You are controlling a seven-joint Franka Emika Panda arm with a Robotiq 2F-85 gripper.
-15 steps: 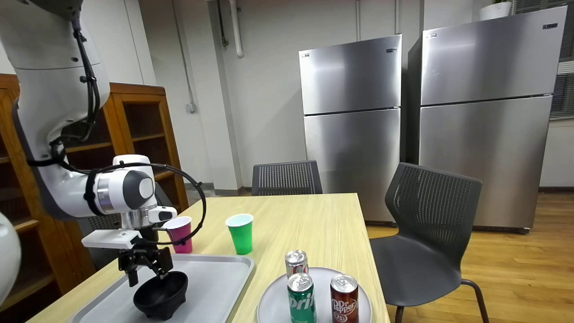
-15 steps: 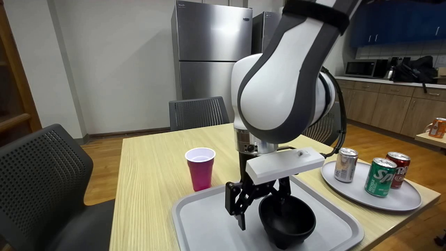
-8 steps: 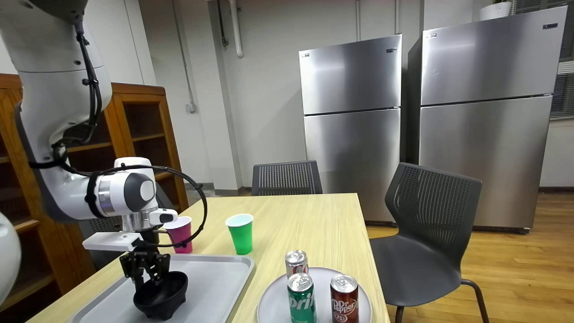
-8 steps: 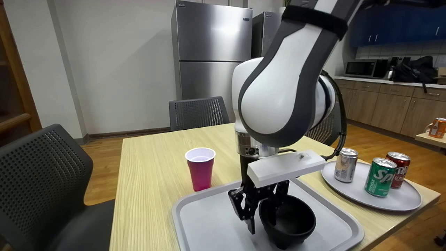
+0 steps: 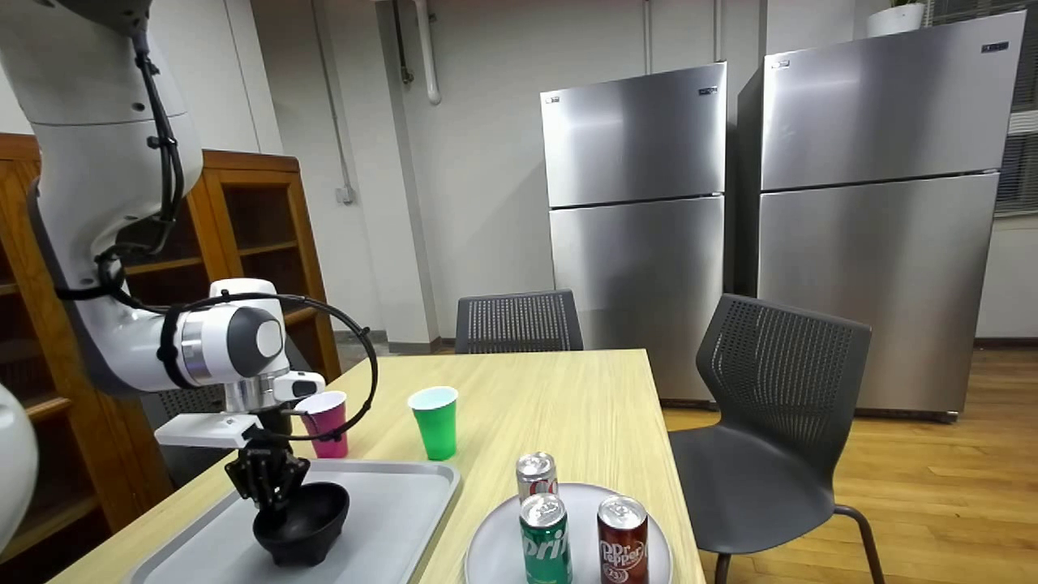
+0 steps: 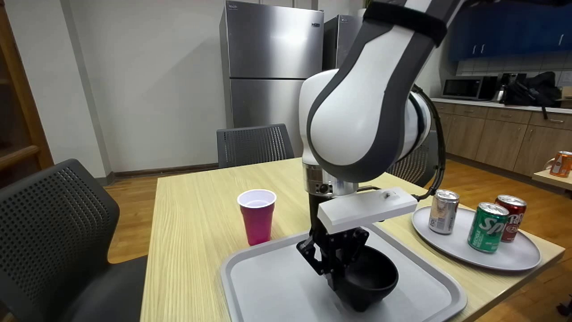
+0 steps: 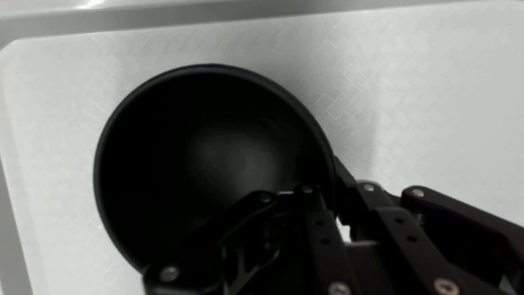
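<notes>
Over the grey rectangular tray with raised border [image 5: 397, 507], we notice one clear change: half a second ago the fingers of the black two-fingered tool [image 7: 330, 180] stood apart, and now they are together, pinching the rim of the round black bowl with short feet [image 5: 304, 527]. The bowl has shifted slightly in both exterior views; whether its feet touch the tray, we cannot tell. Its rim passes between the fingers, one inside the wall and one outside. Around it, the wrist view gives us two tray edges near the bowl but apart from it, and a wider flat surface toward the right. Near the border, on the pale wooden counter [image 5: 559, 397], stand a magenta plastic cup [image 6: 258, 223] and a green plastic cup [image 5: 439, 428]; beside the tray, a round grey plate [image 5: 496, 543] carries a silver can [image 5: 536, 472], a green can [image 5: 546, 542] and a dark red can [image 5: 623, 542].
</notes>
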